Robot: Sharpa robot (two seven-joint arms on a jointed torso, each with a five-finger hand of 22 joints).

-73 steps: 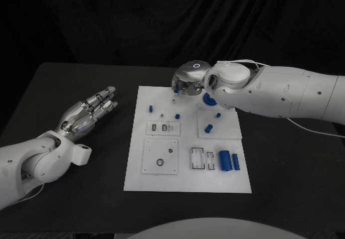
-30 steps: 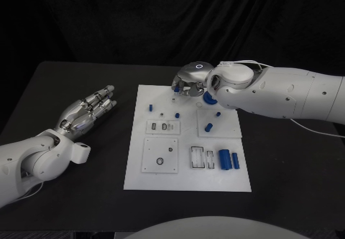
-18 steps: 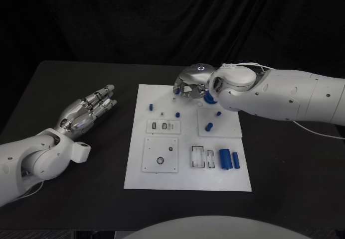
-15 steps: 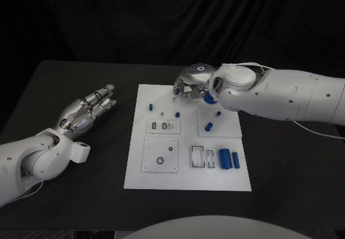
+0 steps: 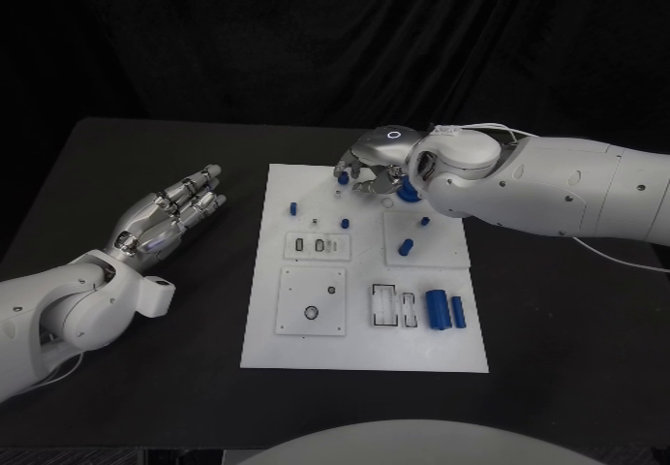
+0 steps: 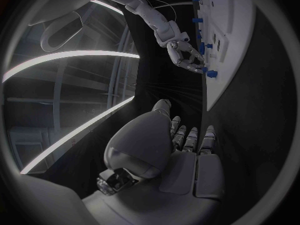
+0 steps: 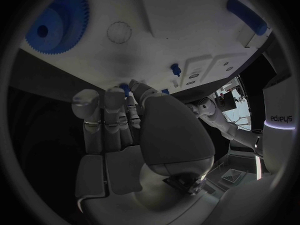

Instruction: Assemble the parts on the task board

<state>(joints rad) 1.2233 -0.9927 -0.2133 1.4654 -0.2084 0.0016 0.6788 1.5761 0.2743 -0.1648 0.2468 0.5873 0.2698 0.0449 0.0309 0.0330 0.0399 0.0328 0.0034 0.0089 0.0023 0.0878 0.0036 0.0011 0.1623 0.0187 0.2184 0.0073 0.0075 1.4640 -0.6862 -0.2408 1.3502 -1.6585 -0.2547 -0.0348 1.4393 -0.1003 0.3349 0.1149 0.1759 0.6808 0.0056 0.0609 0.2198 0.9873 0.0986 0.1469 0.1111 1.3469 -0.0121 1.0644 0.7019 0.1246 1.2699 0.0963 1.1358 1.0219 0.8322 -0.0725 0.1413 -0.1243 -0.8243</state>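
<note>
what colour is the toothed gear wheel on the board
Blue; the gear shows best in the right wrist view, lying on the white board.

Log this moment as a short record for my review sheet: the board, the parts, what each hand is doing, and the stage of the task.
board: white task board in the middle of the black table
parts: two blue cylinders lying side by side near the board's front right; blue toothed gear at the far edge
left hand: left hand off the board, fingers apart, holding nothing
right hand: right hand over the board's far edge, fingers part open beside a small blue piece
stage: judged early; several parts lie loose
</note>
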